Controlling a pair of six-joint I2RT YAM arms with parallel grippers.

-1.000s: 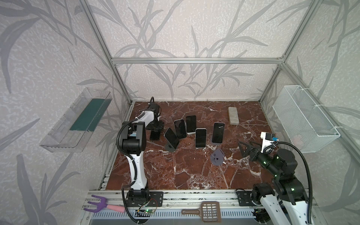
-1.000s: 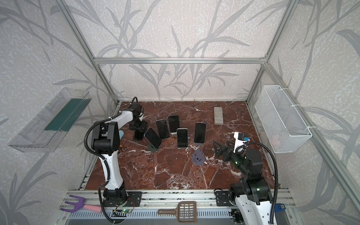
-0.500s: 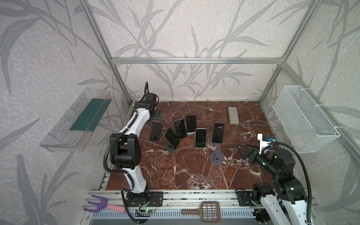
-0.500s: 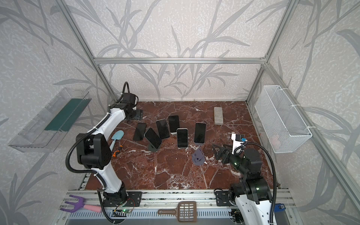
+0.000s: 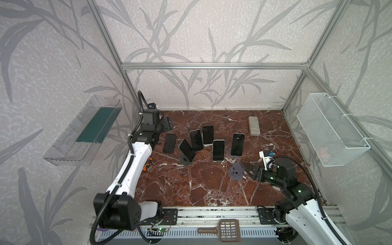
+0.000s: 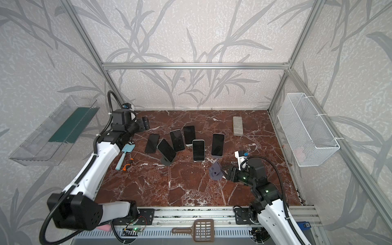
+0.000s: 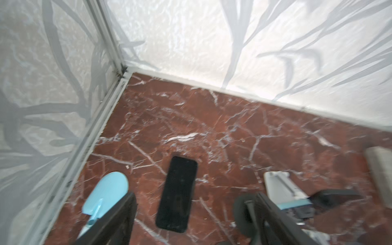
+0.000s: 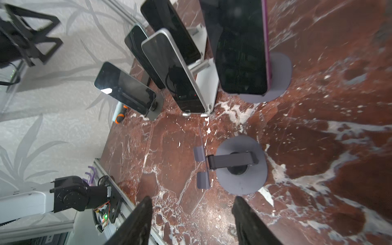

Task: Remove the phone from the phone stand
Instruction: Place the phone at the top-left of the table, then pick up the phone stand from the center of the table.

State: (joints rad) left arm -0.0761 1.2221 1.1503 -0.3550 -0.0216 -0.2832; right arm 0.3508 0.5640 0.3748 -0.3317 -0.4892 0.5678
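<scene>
Leftmost propped phone [image 5: 186, 150] on grey stand [image 5: 185, 161], middle of table [image 5: 191, 186], leaning back lengthwise; nearer left tool [image 5: 167, 123], spread wide, empty; right tool [image 5: 250, 172], parted, empty, beside bare stand [image 5: 236, 170].

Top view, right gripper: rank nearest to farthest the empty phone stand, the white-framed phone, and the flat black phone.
1. Empty phone stand: directly in front of the right gripper.
2. White-framed phone: propped up mid-row, farther back.
3. Flat black phone: lying at the row's far end, near the left gripper.
</scene>
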